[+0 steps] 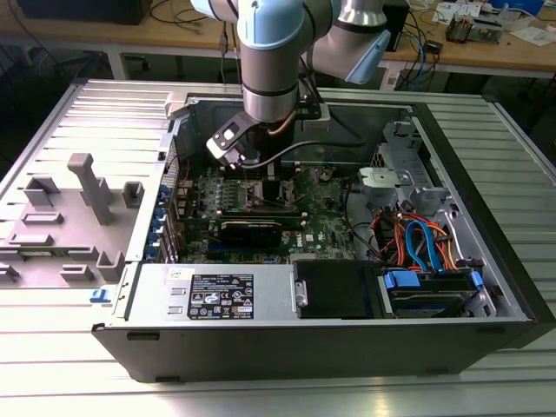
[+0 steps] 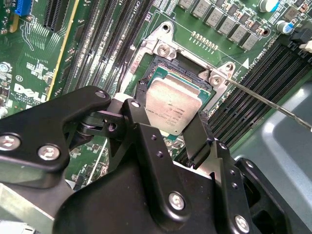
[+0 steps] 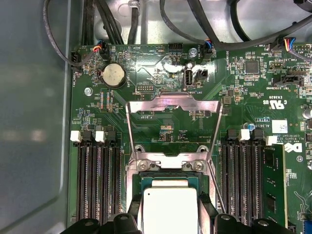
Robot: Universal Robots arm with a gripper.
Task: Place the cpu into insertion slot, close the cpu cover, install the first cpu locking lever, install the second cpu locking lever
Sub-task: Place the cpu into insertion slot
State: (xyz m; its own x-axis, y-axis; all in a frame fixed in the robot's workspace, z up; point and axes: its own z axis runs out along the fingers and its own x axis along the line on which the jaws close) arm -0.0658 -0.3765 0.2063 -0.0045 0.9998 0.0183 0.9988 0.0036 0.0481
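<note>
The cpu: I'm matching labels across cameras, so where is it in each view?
Exterior view: cannot tell it apart beneath the hand, over the motherboard.
Second wrist view: the cpu, between the hand's fingers.
First wrist view: the cpu, between the fingers, beside the open cpu cover.
Shared landmark: the two-screw silver bracket bordering the cpu, in both wrist views.

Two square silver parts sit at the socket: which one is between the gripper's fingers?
The cpu, the solid grey-topped square at the insertion slot, gripped on two opposite edges. The cpu cover, a windowed frame, is flipped open, untouched.
</note>
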